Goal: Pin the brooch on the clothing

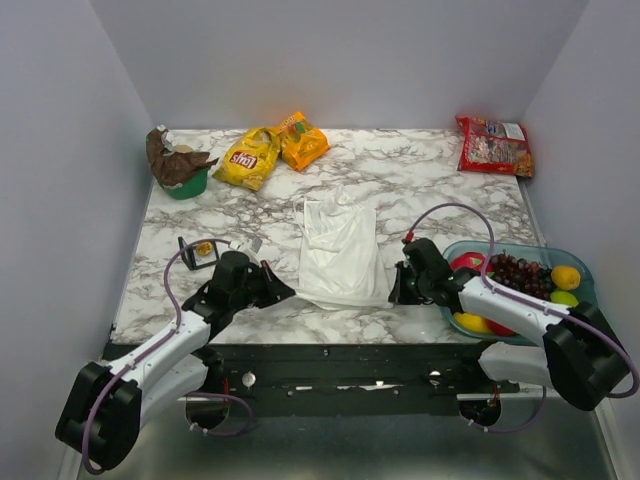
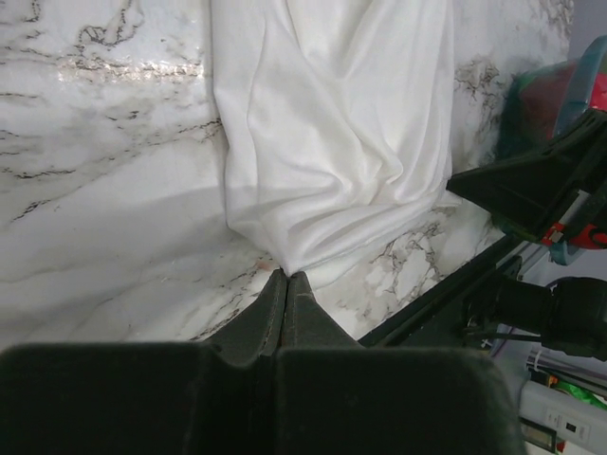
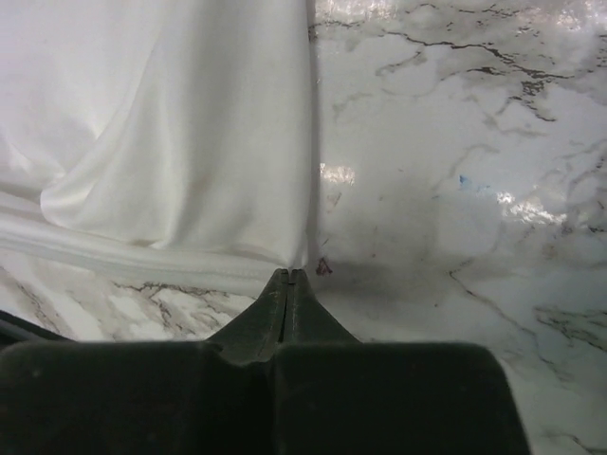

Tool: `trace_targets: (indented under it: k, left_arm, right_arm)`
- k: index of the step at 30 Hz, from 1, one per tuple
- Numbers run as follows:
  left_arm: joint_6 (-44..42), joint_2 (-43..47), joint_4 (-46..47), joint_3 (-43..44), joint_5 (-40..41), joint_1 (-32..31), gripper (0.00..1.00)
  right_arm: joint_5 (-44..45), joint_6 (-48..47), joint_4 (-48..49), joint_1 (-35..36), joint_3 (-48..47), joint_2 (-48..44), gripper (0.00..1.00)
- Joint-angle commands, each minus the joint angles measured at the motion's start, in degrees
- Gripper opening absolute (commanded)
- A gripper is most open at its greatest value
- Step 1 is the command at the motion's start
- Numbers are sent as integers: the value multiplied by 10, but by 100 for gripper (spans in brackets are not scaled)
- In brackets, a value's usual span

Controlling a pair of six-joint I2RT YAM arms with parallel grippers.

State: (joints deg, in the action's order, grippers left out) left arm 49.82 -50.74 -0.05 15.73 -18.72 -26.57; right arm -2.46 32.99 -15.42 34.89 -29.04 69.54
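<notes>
The white clothing [image 1: 340, 250] lies crumpled in the middle of the marble table [image 1: 450, 190]. My left gripper [image 1: 290, 293] is shut on its near left corner; in the left wrist view the clothing [image 2: 332, 123] runs down into the closed tips of the left gripper [image 2: 286, 275]. My right gripper [image 1: 392, 290] is at the near right corner. In the right wrist view the hem of the clothing [image 3: 171, 161] ends right at the tips of the right gripper [image 3: 288, 275], which are shut on that corner. The brooch [image 1: 203, 248], a tiny gold disc, sits by a small black frame left of my left arm.
At the back stand a green bowl with a brown wrapper [image 1: 180, 168], a yellow chip bag [image 1: 247, 158], an orange bag [image 1: 303, 140] and a red bag [image 1: 494, 145]. A blue fruit tray [image 1: 455, 250] sits under my right arm. The table's near edge is close to both grippers.
</notes>
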Motion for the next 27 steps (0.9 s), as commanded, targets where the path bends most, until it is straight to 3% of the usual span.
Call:
trace_targets:
  k: [1,4,8,11,14,18,22,25,27]
  left_arm:
    - [-33,23,-30,61,-11,13,0]
    - [-68,26,-83,174,-1,25,0]
    - [-86,18,-112,362,2,36,0]
    - [-90,10,-121,459,6,45,0]
    - [-75,9,-105,495,4,59,0]
    - [-68,6,-108,470,-7,101,0]
    - [-37,28,-75,365,-49,157,0]
    - [-61,23,-86,297,-89,164,0]
    - [-75,14,-72,224,-121,164,0]
  right_arm:
    - [3,-16,-74,3,-95,-65,1]
    - [54,-49,-159,3,-186,-116,1]
    - [102,-102,-247,4,-396,-141,1]
    - [132,-126,-289,3,-490,-136,1]
    - [146,-137,-283,3,-544,-145,1]
    - [176,-136,-265,3,-516,-159,1]
    - [187,-112,-254,3,-417,-166,1]
    - [171,-87,-237,3,-317,-165,1]
    - [138,-75,-196,3,-239,-163,12]
